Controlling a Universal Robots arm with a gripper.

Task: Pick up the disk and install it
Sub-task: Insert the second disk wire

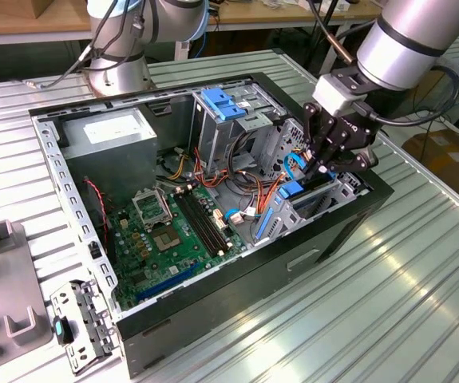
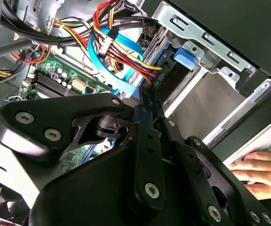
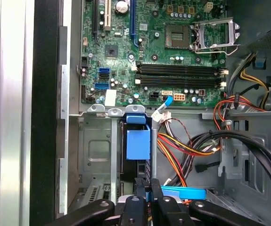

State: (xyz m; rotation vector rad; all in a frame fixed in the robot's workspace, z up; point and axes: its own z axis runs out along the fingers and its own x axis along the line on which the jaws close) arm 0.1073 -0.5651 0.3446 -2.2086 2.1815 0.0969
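step: install — disk (image 3: 134,162) standing on edge in drive cage (image 3: 95,155), directly under gripper (image 3: 147,188) | fingers pinched on its top edge | next: straight seating push, cables (image 3: 182,150) close beside

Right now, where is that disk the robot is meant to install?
In the exterior view the disk stands on edge in the metal drive cage on the case's right, directly under the pincer, beside the coloured cables.

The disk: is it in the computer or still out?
In: the disk stands on edge in the case's drive cage, the end effector at its end.
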